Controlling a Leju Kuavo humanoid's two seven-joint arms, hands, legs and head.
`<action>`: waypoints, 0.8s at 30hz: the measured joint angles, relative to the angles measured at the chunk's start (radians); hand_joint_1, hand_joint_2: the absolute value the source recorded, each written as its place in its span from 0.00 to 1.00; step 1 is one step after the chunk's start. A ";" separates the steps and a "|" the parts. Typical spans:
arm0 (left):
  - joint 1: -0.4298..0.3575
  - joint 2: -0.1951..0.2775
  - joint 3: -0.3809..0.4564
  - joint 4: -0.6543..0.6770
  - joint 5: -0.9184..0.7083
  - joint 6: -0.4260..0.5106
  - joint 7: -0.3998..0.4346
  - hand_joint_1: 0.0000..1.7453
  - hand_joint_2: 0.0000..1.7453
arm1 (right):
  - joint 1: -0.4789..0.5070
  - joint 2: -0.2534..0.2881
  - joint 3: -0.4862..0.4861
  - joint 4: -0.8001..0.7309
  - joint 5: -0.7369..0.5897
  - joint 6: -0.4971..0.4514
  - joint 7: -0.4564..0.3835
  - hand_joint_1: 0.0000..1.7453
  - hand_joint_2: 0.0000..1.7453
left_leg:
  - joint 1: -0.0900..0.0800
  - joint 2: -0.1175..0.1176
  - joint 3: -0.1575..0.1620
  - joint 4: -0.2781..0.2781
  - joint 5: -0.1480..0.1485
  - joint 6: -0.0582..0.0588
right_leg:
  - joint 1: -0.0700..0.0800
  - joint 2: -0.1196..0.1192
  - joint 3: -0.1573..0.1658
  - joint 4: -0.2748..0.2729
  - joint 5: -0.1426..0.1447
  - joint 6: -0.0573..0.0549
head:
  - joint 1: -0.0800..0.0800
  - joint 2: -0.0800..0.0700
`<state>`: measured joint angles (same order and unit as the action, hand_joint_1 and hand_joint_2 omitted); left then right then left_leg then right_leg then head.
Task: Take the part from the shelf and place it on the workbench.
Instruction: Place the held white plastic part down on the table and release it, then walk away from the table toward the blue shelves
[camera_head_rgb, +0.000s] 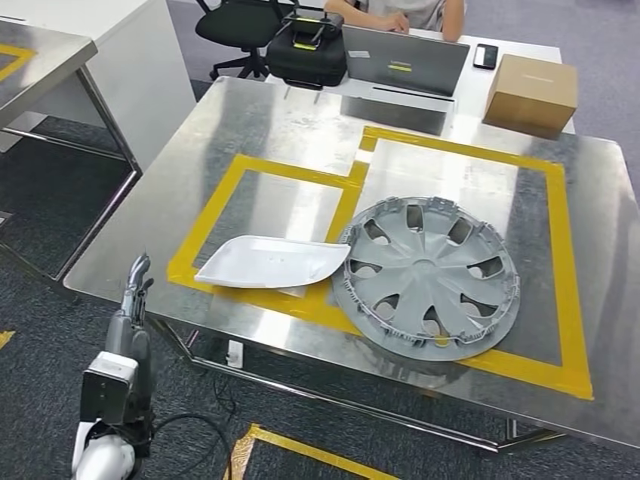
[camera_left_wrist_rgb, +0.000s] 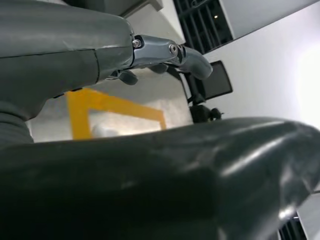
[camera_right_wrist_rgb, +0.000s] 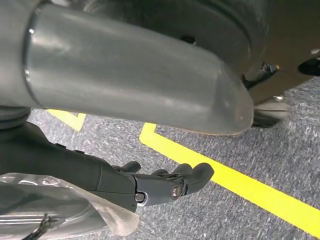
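A white curved plastic part (camera_head_rgb: 264, 262) lies flat on the steel workbench (camera_head_rgb: 287, 130), across the yellow tape outline (camera_head_rgb: 219, 200). To its right rests a grey wheel cover (camera_head_rgb: 426, 275), touching the part's tip. My left hand (camera_head_rgb: 136, 292) hangs by the workbench's near left corner, below the edge, fingers slightly bent and together, holding nothing. The left wrist view has this hand (camera_left_wrist_rgb: 158, 52) stretched out over the yellow tape (camera_left_wrist_rgb: 113, 102). My right hand (camera_right_wrist_rgb: 166, 182) hangs over the grey carpet, fingers slightly bent, nothing in them.
At the far side sit a laptop (camera_head_rgb: 404, 60), a cardboard box (camera_head_rgb: 532, 92), a black case (camera_head_rgb: 306, 50) and a person (camera_head_rgb: 400, 12). A second steel table (camera_head_rgb: 38, 60) stands at left. A cable (camera_head_rgb: 189, 430) and yellow floor tape (camera_head_rgb: 302, 450) lie near my feet.
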<state>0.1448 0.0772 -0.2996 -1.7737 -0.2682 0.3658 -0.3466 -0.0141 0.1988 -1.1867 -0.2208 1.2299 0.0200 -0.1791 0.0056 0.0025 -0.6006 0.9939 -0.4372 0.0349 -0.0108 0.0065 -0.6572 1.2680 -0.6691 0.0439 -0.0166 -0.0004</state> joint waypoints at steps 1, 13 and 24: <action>0.019 -0.007 0.003 -0.008 0.003 0.009 -0.002 0.00 0.00 | 0.000 0.001 -0.004 0.000 -0.002 -0.001 -0.008 0.00 0.00 | 0.001 0.000 -0.007 0.000 0.006 -0.002 | -0.002 0.000 0.013 -0.002 0.006 0.003 | 0.000 0.000; 0.130 -0.052 0.052 -0.128 0.096 0.076 -0.073 0.00 0.00 | -0.002 0.016 -0.028 -0.008 -0.007 -0.010 -0.031 0.00 0.00 | 0.006 -0.005 -0.080 0.170 -0.108 -0.063 | -0.004 -0.008 0.173 -0.301 0.123 -0.053 | -0.005 0.000; 0.153 -0.065 0.071 -0.162 0.118 0.086 -0.089 0.00 0.00 | -0.005 0.027 -0.040 -0.009 -0.013 -0.005 -0.007 0.00 0.00 | -0.008 -0.002 0.108 -0.016 -0.070 -0.013 | 0.010 -0.013 0.139 -0.291 0.158 -0.030 | -0.004 0.000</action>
<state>0.2982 0.0126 -0.2290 -1.9358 -0.1500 0.4522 -0.4355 -0.0190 0.2260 -1.2269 -0.2297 1.2165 0.0146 -0.1858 -0.0021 0.0003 -0.4931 0.9782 -0.5075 0.0216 -0.0004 -0.0069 -0.5180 0.9765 -0.5114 0.0143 -0.0210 -0.0004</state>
